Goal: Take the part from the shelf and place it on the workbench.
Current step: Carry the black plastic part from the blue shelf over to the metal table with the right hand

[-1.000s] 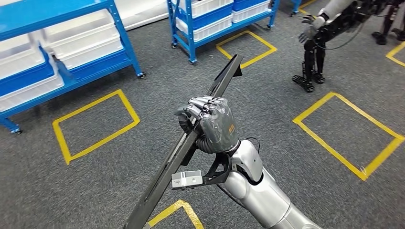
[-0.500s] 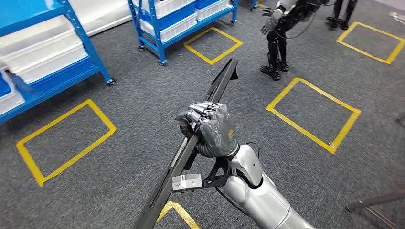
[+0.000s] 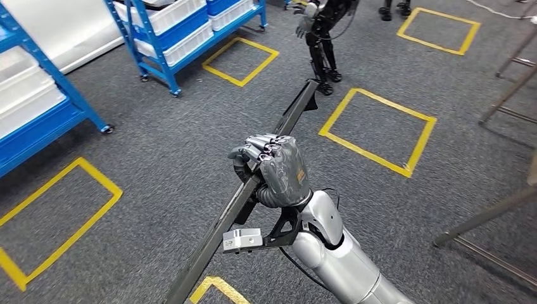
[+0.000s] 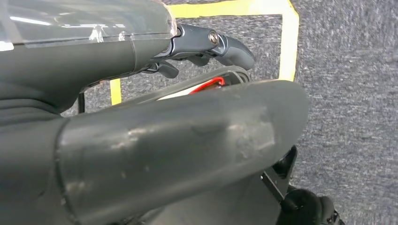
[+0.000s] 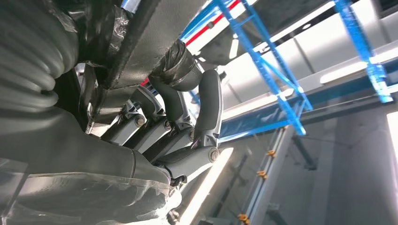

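The part [image 3: 294, 111] is a long, dark, flat bar held slanting up and away over the grey carpet in the head view. My right hand [image 3: 275, 168] grips it around its middle, fingers wrapped over the bar. Its lower end runs out of the picture at the bottom left. In the right wrist view my right hand's fingers [image 5: 178, 122] curl around the dark bar [image 5: 155, 28]. The left wrist view has my left hand [image 4: 187, 140] close up over the carpet, its thick thumb across the picture. I cannot tell whether that hand holds anything.
Blue shelves with white bins stand at the far left [image 3: 31, 107] and at the back [image 3: 171, 31]. Another robot [image 3: 323, 25] stands at the back centre. Yellow tape squares [image 3: 380, 130] mark the carpet. Slanted metal legs [image 3: 487, 215] of a stand are at the right.
The whole scene has slid left as the camera turned right; metal legs have come into view at the right. My right hand keeps the same grip on the part.
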You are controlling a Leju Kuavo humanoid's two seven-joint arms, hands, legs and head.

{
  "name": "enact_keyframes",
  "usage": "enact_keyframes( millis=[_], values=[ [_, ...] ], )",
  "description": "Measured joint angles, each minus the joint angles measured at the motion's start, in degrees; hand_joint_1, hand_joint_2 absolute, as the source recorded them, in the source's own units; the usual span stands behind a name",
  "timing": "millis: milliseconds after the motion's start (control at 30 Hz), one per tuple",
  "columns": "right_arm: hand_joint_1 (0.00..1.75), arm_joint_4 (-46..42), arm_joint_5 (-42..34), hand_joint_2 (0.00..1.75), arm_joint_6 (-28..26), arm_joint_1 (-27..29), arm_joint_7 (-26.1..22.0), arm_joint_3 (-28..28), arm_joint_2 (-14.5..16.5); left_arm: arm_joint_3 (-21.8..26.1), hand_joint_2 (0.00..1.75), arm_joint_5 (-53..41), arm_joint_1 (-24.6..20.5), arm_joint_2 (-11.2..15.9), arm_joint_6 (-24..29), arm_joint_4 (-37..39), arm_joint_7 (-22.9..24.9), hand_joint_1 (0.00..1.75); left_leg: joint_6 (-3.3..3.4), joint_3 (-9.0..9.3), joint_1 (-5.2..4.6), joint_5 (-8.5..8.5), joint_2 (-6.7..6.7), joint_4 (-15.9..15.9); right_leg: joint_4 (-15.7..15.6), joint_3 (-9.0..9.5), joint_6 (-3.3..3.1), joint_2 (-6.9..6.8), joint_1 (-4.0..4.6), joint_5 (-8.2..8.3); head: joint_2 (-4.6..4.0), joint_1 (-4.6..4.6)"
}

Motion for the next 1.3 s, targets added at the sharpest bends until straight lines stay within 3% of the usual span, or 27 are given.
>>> enact_keyframes(
  millis=[67, 133, 167, 233, 300, 367, 433, 467, 500, 567, 600, 667, 733, 800, 867, 900, 933, 967, 1033, 1100, 1167, 1233, 1267, 1300],
  values=[
    [1.75, 0.19, 0.07, 1.75, 0.01, -0.11, 0.00, 0.00, 0.27, 0.01, 0.00, 0.22, -0.01, 0.16, 0.12, 0.00, -0.05, 0.00, 1.30, 3.21, -0.28, 3.92, -2.62, -7.60, 0.05, -0.02, 0.06, 1.42, 0.06, 0.08, 0.00, 0.02],
    [1.75, 0.40, 0.10, 1.75, 0.04, -0.23, -0.03, 0.00, 0.52, 0.02, 0.00, 0.39, 0.03, 0.39, 0.19, 0.00, -0.11, 0.00, 2.22, 5.24, -0.58, 5.40, -5.14, -12.09, 0.01, -0.26, 0.43, 2.73, -0.44, 0.33, 0.00, 0.00],
    [1.75, 0.52, 0.10, 1.75, 0.07, -0.26, -0.05, 0.01, 0.59, 0.02, 0.00, 0.45, 0.05, 0.48, 0.20, 0.00, -0.14, 0.00, 2.43, 5.55, -0.70, 5.36, -5.42, -12.61, -0.12, -0.41, 0.78, 3.44, -0.73, 0.54, 0.00, -0.02],
    [1.75, 0.64, 0.11, 1.75, 0.13, -0.27, -0.09, 0.01, 0.64, 0.03, 0.00, 0.52, -0.01, 0.42, 0.20, 0.00, -0.17, 0.00, 2.50, 6.10, -0.76, 5.92, -4.05, -13.93, -0.68, -0.47, 1.55, 4.67, -0.87, 1.02, 0.00, -0.04],
    [1.75, 0.69, 0.08, 1.75, 0.13, -0.41, -0.12, 0.00, 0.62, 0.04, 0.00, 0.57, -0.28, 0.37, 0.22, 0.00, -0.22, 0.00, 2.45, 6.94, -0.36, 6.83, -2.36, -15.95, 0.04, -0.92, 2.13, 2.53, -0.40, 0.19, 0.00, 0.01],
    [1.75, 0.82, 0.03, 1.75, 0.10, -0.66, -0.15, 0.01, 0.61, 0.04, 0.00, 0.63, -0.47, 0.31, 0.22, 0.00, -0.29, 0.00, 2.39, 7.27, -0.20, 7.29, -0.70, -16.83, 5.17, -3.33, 2.49, -1.48, -0.28, -3.06, 0.00, 0.08],
    [1.75, 1.13, -0.04, 1.75, 0.08, -0.73, -0.16, 0.02, 0.60, 0.05, 0.00, 0.71, -0.30, 0.26, 0.20, 0.00, -0.38, 0.00, 2.35, 7.11, -0.19, 7.05, 1.07, -16.49, 11.10, -6.00, 2.84, -3.28, -0.57, -5.47, 0.00, 0.10],
    [1.75, 1.34, -0.11, 1.75, 0.04, -0.69, -0.19, 0.02, 0.57, 0.06, 0.00, 0.75, -0.21, 0.25, 0.20, 0.00, -0.44, 0.00, 2.29, 7.04, -0.17, 6.83, 1.94, -16.20, 11.83, -6.21, 2.99, -3.71, -0.72, -5.19, 0.00, 0.08],
    [1.75, 1.54, -0.21, 1.75, 0.02, -0.67, -0.24, 0.01, 0.55, 0.07, 0.00, 0.77, -0.18, 0.20, 0.20, 0.00, -0.50, 0.00, 2.18, 7.00, -0.12, 6.56, 2.78, -15.86, 10.41, -5.34, 3.11, -4.11, -0.84, -3.91, 0.00, 0.09],
    [1.75, 1.78, -0.44, 1.75, -0.03, -0.71, -0.33, -0.03, 0.53, 0.07, 0.00, 0.78, -0.31, 0.09, 0.16, 0.00, -0.61, 0.00, 1.76, 6.92, -0.09, 5.88, 4.12, -15.03, 4.08, -1.79, 3.07, -6.00, -0.72, -1.07, 0.00, 0.09],
    [1.75, 1.81, -0.52, 1.75, -0.05, -0.74, -0.38, -0.04, 0.54, 0.07, 0.00, 0.79, -0.43, 0.04, 0.14, 0.00, -0.64, 0.00, 1.41, 6.86, -0.23, 5.49, 4.66, -14.52, 1.41, -0.40, 2.73, -6.90, -0.57, -0.30, 0.00, 0.08],
    [1.75, 1.85, -0.63, 1.75, -0.13, -0.78, -0.45, -0.08, 0.55, 0.08, 0.00, 0.80, -0.61, 0.03, 0.10, 0.00, -0.70, 0.00, 0.76, 6.85, -0.51, 4.95, 5.61, -13.90, -0.37, 0.37, 1.87, -7.58, -0.15, -0.43, 0.00, 0.06],
    [1.75, 1.88, -0.66, 1.75, -0.19, -0.79, -0.48, -0.12, 0.54, 0.08, 0.00, 0.80, -0.72, 0.04, 0.10, 0.00, -0.72, 0.00, 0.24, 6.97, -0.46, 4.56, 6.34, -13.70, -0.43, 0.23, 1.12, -6.22, -0.19, -0.22, 0.00, 0.05],
    [1.75, 1.87, -0.66, 1.75, -0.22, -0.86, -0.48, -0.17, 0.55, 0.07, 0.00, 0.80, -0.82, 0.04, 0.15, 0.00, -0.73, 0.00, -0.27, 6.25, -0.17, 2.71, 4.56, -11.59, -0.59, 0.16, 0.48, -5.03, -0.41, 0.04, 0.00, 0.04],
    [1.75, 1.87, -0.66, 1.75, -0.24, -0.92, -0.49, -0.20, 0.61, 0.07, 0.00, 0.80, -0.84, 0.08, 0.22, 0.00, -0.73, 0.00, -0.56, 3.48, 0.02, -0.97, 1.67, -5.19, -0.62, 0.05, 0.01, -3.80, -0.46, 0.23, 0.00, 0.03],
    [1.75, 1.88, -0.66, 1.75, -0.24, -0.92, -0.50, -0.20, 0.64, 0.07, 0.00, 0.79, -0.79, 0.10, 0.23, 0.00, -0.72, 0.00, -0.59, 1.65, 0.03, -2.58, 0.96, -1.33, -0.61, -0.01, -0.14, -3.11, -0.37, 0.29, 0.00, 0.03],
    [1.75, 1.91, -0.66, 1.75, -0.24, -0.91, -0.50, -0.20, 0.65, 0.07, 0.00, 0.79, -0.73, 0.13, 0.24, 0.00, -0.71, 0.00, -0.54, 0.22, 0.02, -3.35, 0.66, 1.52, -0.59, -0.03, -0.22, -2.34, -0.26, 0.33, 0.00, 0.04],
    [1.75, 1.93, -0.66, 1.75, -0.24, -0.89, -0.50, -0.20, 0.64, 0.07, 0.00, 0.78, -0.70, 0.13, 0.25, 0.00, -0.70, 0.00, -0.39, -0.42, 0.01, -3.02, 0.52, 2.54, -0.56, -0.03, -0.27, -1.55, -0.14, 0.36, 0.00, 0.04],
    [1.75, 1.97, -0.66, 1.75, -0.24, -0.91, -0.50, -0.20, 0.64, 0.07, 0.00, 0.78, -0.76, 0.13, 0.25, 0.00, -0.69, 0.00, 0.32, 1.19, -0.11, 0.63, -0.12, -1.68, -0.50, 0.07, -0.30, 0.07, 0.09, 0.40, 0.00, 0.04],
    [1.75, 1.98, -0.66, 1.75, -0.22, -1.03, -0.50, -0.21, 0.64, 0.07, 0.00, 0.79, -0.84, 0.33, 0.27, 0.00, -0.69, 0.00, 1.44, 4.27, -0.19, 4.27, -2.76, -8.86, -0.43, 0.07, -0.17, 1.48, 0.12, 0.49, 0.00, 0.06],
    [1.75, 1.99, -0.66, 1.75, -0.23, -1.17, -0.50, -0.22, 0.66, 0.08, 0.00, 0.98, -0.88, 0.51, 0.29, 0.00, -0.67, 0.00, 2.12, 5.72, -0.36, 5.29, -4.59, -12.17, -0.45, -0.29, 0.33, 2.74, -0.23, 0.81, 0.00, 0.05],
    [1.75, 1.92, -0.66, 1.75, -0.27, -1.24, -0.50, -0.26, 0.67, 0.09, 0.00, 1.35, -1.03, 0.44, 0.29, 0.00, -0.65, 0.00, 2.23, 6.15, -0.36, 5.52, -3.64, -13.24, -0.73, -0.62, 1.12, 3.99, -0.44, 1.24, 0.00, 0.02],
    [1.75, 1.84, -0.66, 1.75, -0.30, -1.27, -0.50, -0.31, 0.64, 0.09, 0.00, 1.55, -1.17, 0.39, 0.29, -0.01, -0.66, 0.00, 2.25, 6.45, -0.21, 5.79, -2.90, -14.06, -0.69, -0.79, 1.49, 3.54, -0.28, 1.15, 0.00, 0.05],
    [1.75, 1.75, -0.66, 1.75, -0.32, -1.40, -0.50, -0.35, 0.63, 0.10, 0.00, 1.67, -1.31, 0.32, 0.31, -0.02, -0.67, 0.00, 2.38, 6.75, -0.03, 6.10, -2.10, -14.90, 0.09, -1.25, 1.84, 2.26, -0.07, 0.47, 0.00, 0.11]
  ],
)
